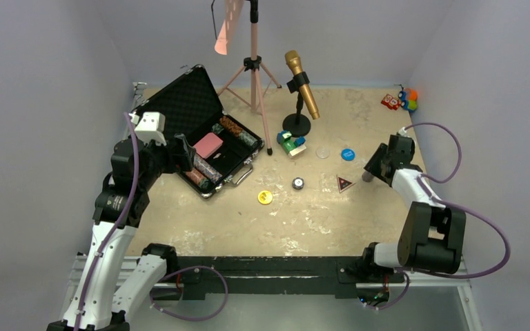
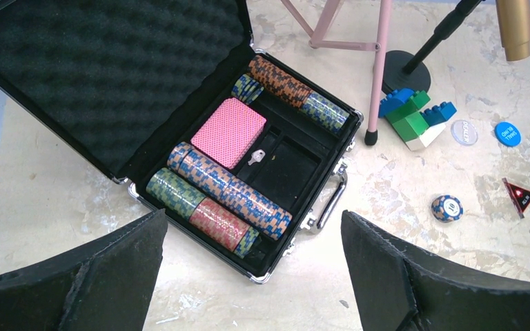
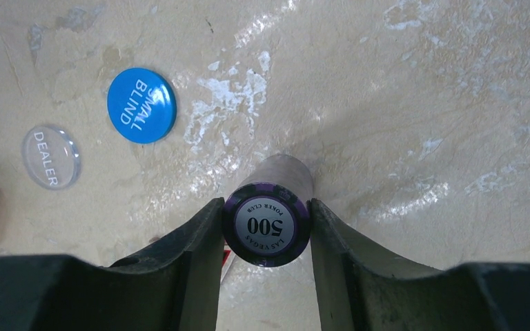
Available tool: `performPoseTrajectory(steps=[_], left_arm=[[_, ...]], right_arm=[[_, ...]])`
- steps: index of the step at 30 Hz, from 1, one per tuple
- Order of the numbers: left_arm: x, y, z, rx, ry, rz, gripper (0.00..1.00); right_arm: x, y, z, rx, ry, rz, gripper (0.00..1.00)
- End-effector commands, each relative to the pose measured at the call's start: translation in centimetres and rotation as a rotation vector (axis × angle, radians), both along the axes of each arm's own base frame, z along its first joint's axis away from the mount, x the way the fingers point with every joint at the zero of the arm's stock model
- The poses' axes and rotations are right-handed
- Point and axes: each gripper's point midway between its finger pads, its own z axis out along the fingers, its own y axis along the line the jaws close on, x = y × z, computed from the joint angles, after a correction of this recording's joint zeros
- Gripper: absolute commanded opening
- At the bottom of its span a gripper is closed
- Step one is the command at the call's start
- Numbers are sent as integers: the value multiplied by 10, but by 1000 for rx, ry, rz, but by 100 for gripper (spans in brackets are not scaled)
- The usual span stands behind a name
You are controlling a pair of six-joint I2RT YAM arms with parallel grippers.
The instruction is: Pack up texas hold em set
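The black silver-edged briefcase [image 1: 179, 103] lies open at the back left, foam lid up. In the left wrist view it [image 2: 103, 76] holds rows of chip stacks [image 2: 229, 195] and the pink card deck [image 2: 228, 132]. My left gripper [image 2: 252, 276] is open and empty, above the case's near corner. My right gripper [image 3: 266, 207] is shut on a purple chip stack [image 3: 267, 221] marked 500, at the right of the table [image 1: 367, 176]. On the table lie the yellow button [image 1: 265, 197], a small chip stack [image 1: 297, 183], the triangular button [image 1: 345, 183] and the blue button [image 3: 141, 105].
A clear dealer button [image 3: 51, 156] lies beside the blue one. Green and blue toy blocks [image 1: 290, 143] sit near the case. A gold microphone [image 1: 302, 86] on its stand and a pink tripod [image 1: 253, 69] stand at the back. Small toys [image 1: 401, 101] lie far right.
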Motion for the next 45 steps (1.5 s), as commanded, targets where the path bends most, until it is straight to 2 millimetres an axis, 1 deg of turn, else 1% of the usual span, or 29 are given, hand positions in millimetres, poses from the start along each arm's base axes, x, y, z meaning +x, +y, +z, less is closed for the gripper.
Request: performPoseTrajectory(steps=[1,2,8,11,13,15,19,22,25,27,28,32,35,38,40,41,45], left_arm=[[1,2,8,11,-40,4,100],[1,2,8,11,-41,4,100],[1,1,9,8,-43,1,100],[1,0,8,5,-40,-1,100],[1,-1,9,0,-41,-7,99],[2,-2,8,-2,-40,-10,100],[2,-2,8,-2,-39,-10,99],[1,-2,9,-2,-43,-9,99],[1,-1,9,-1,-44,-6,99],[1,0,9,1,-44,-4,99],[1,0,10,1,-46,-4,99],[0,0,10,3,-47,-1,99],[0,1,10,4,-49,0,100],[0,2,10,8,-49,4,99],[0,3,10,11,-50,8,99],[0,3,10,12,-50,10,99],[0,3,9,14,-49,11,99]], right_arm=[[3,9,27,14,-86,46,0],[4,12,34,23,-115,54,0],[4,53,81,170,-340,156,0],[1,74,110,194,-449,195,0],[1,96,126,223,-514,238,0],[2,127,140,278,-570,300,0],[4,186,155,375,-638,406,0],[7,226,160,403,-661,468,0],[11,262,165,441,-691,518,0],[17,281,172,432,-716,536,0],[19,296,169,433,-712,558,0],[27,342,177,463,-738,614,0],[35,374,176,476,-741,634,0],[49,396,175,483,-765,632,0],[60,405,172,469,-780,624,0],[66,409,167,459,-779,621,0],[85,425,163,448,-796,626,0]])
